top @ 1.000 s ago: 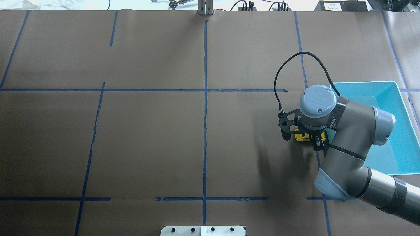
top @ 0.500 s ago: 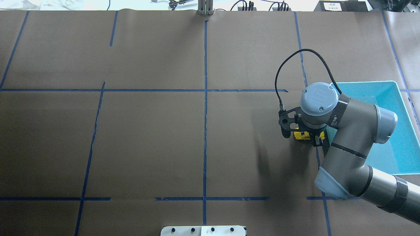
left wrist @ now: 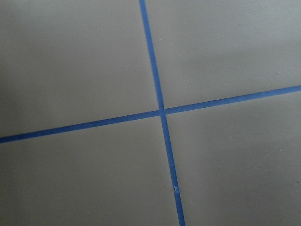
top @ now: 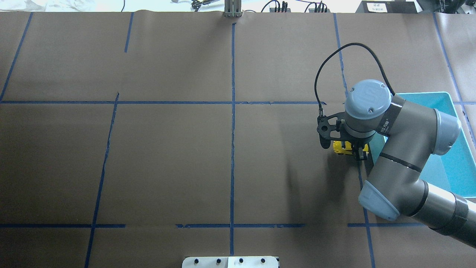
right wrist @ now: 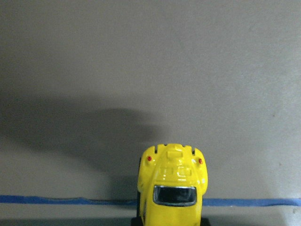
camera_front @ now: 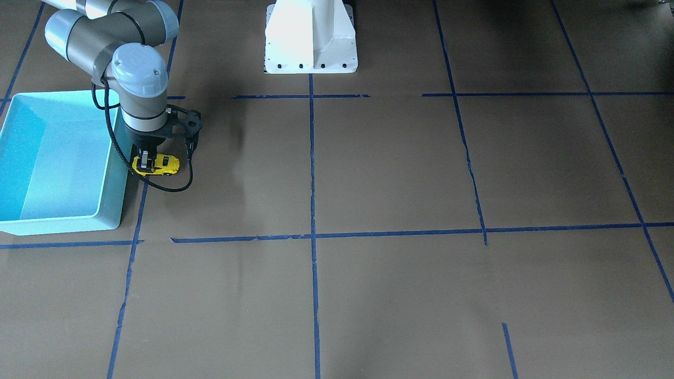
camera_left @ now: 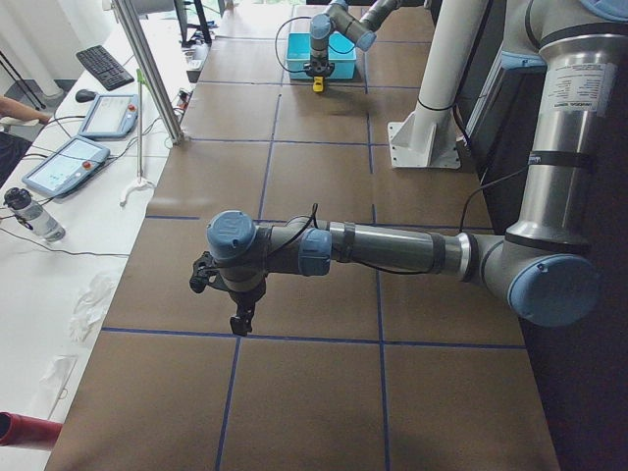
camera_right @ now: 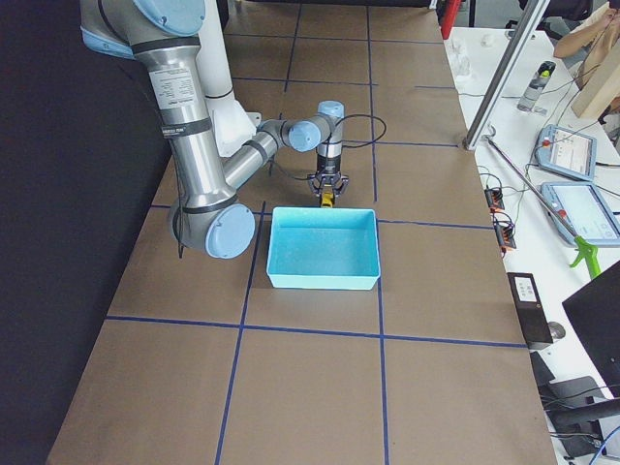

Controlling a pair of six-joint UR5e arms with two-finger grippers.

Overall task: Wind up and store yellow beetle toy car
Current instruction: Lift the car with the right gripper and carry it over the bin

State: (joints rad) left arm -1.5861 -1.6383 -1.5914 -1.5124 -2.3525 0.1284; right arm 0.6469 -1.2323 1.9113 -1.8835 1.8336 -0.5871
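The yellow beetle toy car [camera_front: 162, 164] is held low over the brown paper, just beside the near wall of the turquoise bin [camera_front: 113, 179]. My right gripper [camera_front: 149, 163] is shut on it from above, fingers on its sides. The car also shows in the overhead view [top: 340, 147], in the right side view [camera_right: 327, 199], and in the right wrist view [right wrist: 173, 181] with its rear towards the camera. My left gripper [camera_left: 238, 319] shows only in the left side view, over bare table; I cannot tell whether it is open or shut.
The bin [top: 459, 167] holds nothing that I can see. The white robot pedestal [camera_front: 310, 37] stands at the table's robot side. Blue tape lines [left wrist: 162, 113] cross the brown paper. The left arm [camera_left: 392, 250] stretches low over the table's left end.
My right wrist has moved a little towards the far side of the table and appears to have risen, carrying the yellow car with it. The gripper stays shut on the car.
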